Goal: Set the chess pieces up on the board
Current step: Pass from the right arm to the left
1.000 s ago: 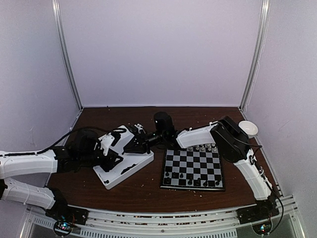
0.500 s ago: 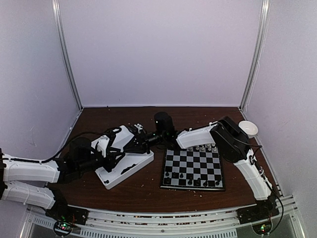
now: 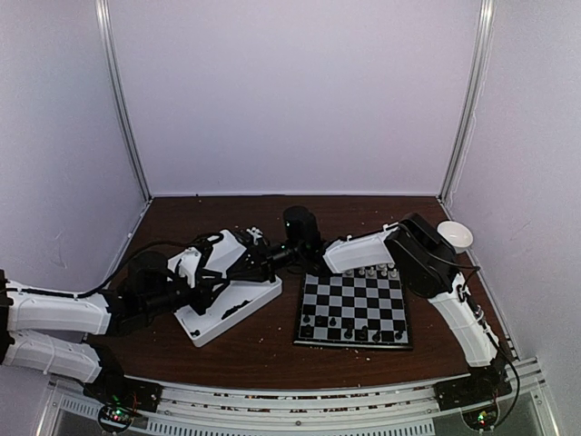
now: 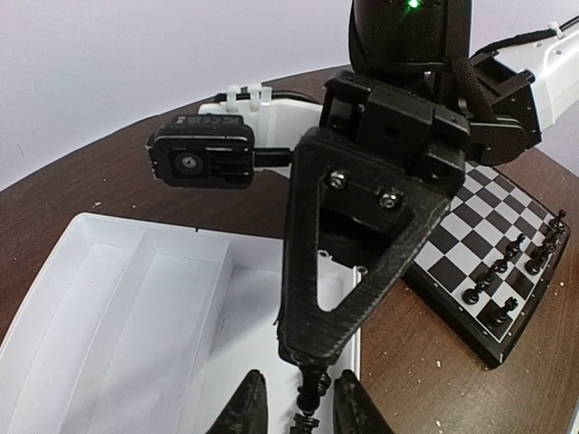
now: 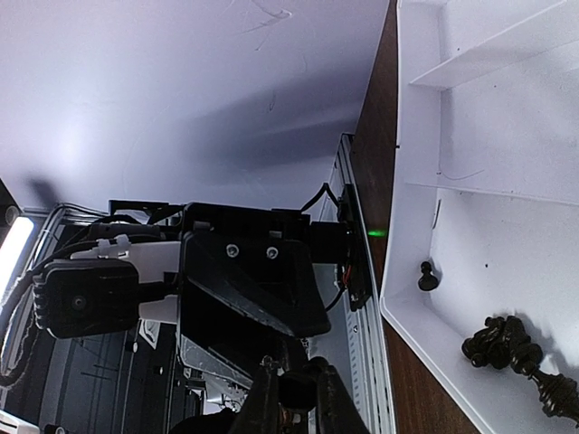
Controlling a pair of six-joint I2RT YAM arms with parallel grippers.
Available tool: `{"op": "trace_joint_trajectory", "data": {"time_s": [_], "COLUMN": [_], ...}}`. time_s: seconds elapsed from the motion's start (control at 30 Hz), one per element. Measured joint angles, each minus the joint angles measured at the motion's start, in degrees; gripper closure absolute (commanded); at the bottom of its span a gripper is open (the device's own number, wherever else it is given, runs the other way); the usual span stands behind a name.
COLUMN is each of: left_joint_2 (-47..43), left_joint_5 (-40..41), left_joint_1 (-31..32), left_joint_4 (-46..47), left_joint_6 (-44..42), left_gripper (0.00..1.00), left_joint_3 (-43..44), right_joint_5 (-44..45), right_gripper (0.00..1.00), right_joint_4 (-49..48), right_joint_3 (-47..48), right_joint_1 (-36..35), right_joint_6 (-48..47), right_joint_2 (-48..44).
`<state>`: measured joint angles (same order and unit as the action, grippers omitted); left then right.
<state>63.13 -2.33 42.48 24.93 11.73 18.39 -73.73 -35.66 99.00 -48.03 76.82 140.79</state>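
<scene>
Over the white tray (image 3: 207, 320), my right gripper (image 4: 317, 366) reaches down, shut on a small black chess piece (image 4: 318, 393) that hangs from its tips. My left gripper (image 4: 303, 411) is open, one finger on each side of that piece with a narrow gap on both sides. In the right wrist view the right gripper (image 5: 297, 398) pinches the dark piece (image 5: 297, 389). More black chess pieces (image 5: 507, 348) and a lone pawn (image 5: 427, 276) lie in the tray (image 5: 470, 136). The board (image 3: 354, 309) lies to the right, with black pieces (image 3: 349, 333) along its near row.
Light pieces (image 3: 372, 271) stand on the board's far row. A white bowl (image 3: 454, 236) sits at the back right. Crumbs dot the brown table (image 3: 263, 350). White walls close in the table on three sides.
My left arm has moved right over the tray, up to the right gripper's tips. Its fingers have narrowed around the hanging piece. The right arm has stayed put.
</scene>
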Motion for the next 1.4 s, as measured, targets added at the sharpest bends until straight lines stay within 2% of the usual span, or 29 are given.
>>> {"op": "trace_joint_trajectory", "data": {"time_s": [0.27,0.53,0.87,1.4], "left_joint_2": [-1.25,-0.02,1.75,2.49], "left_joint_5": [-1.03,-1.53,-1.55,-1.81], "left_joint_1": [0.00,0.00,-0.02,-0.44], "left_joint_4": [0.70,5.75,9.49,9.40], "left_joint_6": [-1.01,-1.36,-1.81,-3.34], "left_gripper": [0.79,0.81,0.81,0.85], "left_joint_3": [-1.36,-5.35,-5.35,-3.82], "right_joint_5": [0.00,0.00,0.00,0.00], "right_gripper": [0.92,0.92,0.92,0.92], "right_joint_4": [-1.66,-2.80,-2.78,-2.80], "right_joint_3": [0.00,-0.07,-0.28,-0.85], "right_joint_1": [0.07,0.07,0.07,0.07], "right_joint_6": [1.16,1.62,1.57,1.60], "right_joint_2": [0.00,-0.02,-0.02,-0.02]}}
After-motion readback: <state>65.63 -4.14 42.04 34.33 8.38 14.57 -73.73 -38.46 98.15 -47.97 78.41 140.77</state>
